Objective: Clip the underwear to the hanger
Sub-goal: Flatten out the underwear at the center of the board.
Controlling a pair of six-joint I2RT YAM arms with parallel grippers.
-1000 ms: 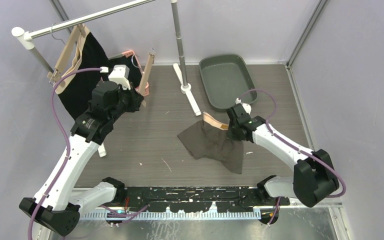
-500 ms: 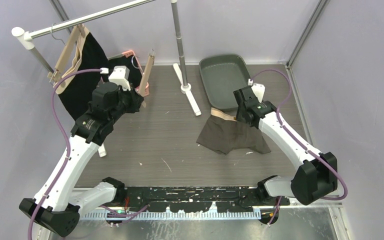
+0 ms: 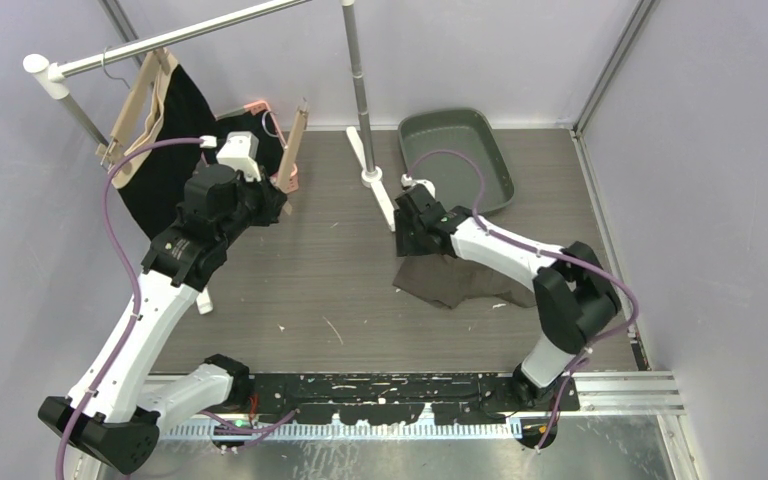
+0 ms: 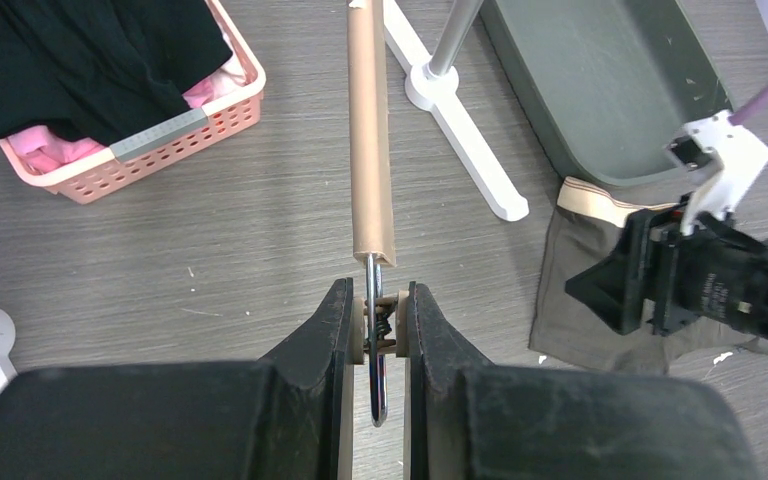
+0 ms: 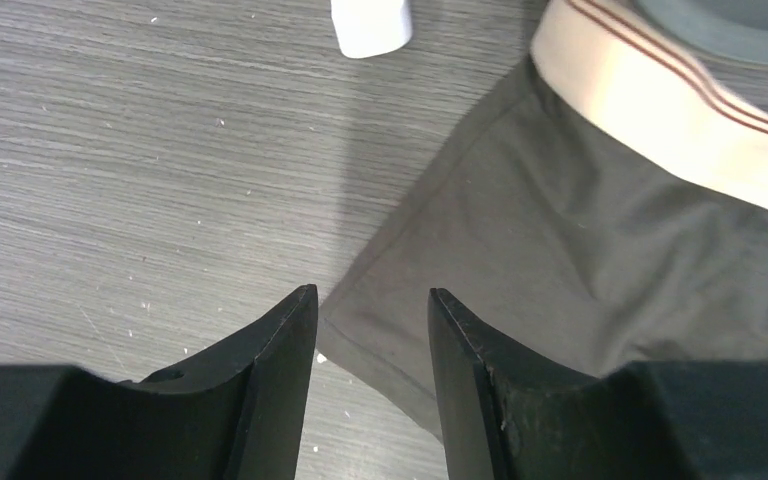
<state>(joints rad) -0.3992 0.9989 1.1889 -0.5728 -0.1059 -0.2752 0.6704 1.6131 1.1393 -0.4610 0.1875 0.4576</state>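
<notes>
The grey-brown underwear (image 3: 460,283) with a cream waistband lies flat on the table just in front of the tray. It also shows in the left wrist view (image 4: 590,320) and the right wrist view (image 5: 580,230). My right gripper (image 3: 407,235) is open and empty, hovering over the underwear's left edge, which lies below the gap between the jaws (image 5: 372,292). My left gripper (image 3: 276,200) is shut on a clip of the wooden hanger (image 3: 296,140) and holds it off the table. The hanger bar (image 4: 370,130) stretches away from the jaws (image 4: 378,287), with the metal hook between them.
A grey tray (image 3: 455,160) stands at the back right. The rack's pole and white foot (image 3: 378,190) are just left of my right gripper. A pink basket (image 4: 140,150) of clothes is at the back left. A rail (image 3: 160,45) carries another hanger with a black garment.
My right gripper carried the underwear toward the tray, let it go, and moved left to its left edge. The underwear now lies flat. The left arm has not moved.
</notes>
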